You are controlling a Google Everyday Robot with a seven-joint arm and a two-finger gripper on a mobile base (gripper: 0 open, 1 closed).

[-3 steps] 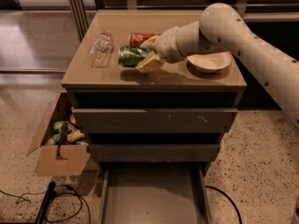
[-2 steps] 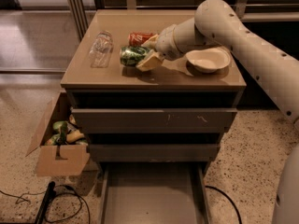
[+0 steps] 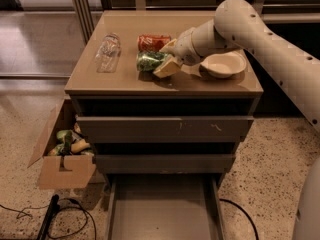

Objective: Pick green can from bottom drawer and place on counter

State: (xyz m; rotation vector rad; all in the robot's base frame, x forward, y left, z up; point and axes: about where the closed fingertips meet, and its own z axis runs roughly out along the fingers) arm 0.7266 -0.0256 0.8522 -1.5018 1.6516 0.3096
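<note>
Green can (image 3: 147, 61) lies on its side on the counter (image 3: 125, 81), near the middle, so it is already out of the bottom drawer (image 3: 162, 211), which stands pulled open below with nothing showing in it. I judge the can light, thin-walled and slick: it will dent under a hard squeeze and, lying like this, will roll if let go carelessly. The best hold is across the round body near mid-length, not on the silver ends.

My pincer (image 3: 161, 60) sits at the can's right end, one tan finger on the near side and one on the far side, pinching the can between them.

Just beyond, touching or nearly touching, lies a red soda can (image 3: 154, 42). A clear plastic bottle (image 3: 107, 51) lies to the left and a pale bowl (image 3: 224, 64) to the right, beside the wrist.

Against the picture a second back, the can and pincer have slid slightly right, and the forearm has swung farther back, uncovering more of the bowl. The bottle has not moved.
</note>
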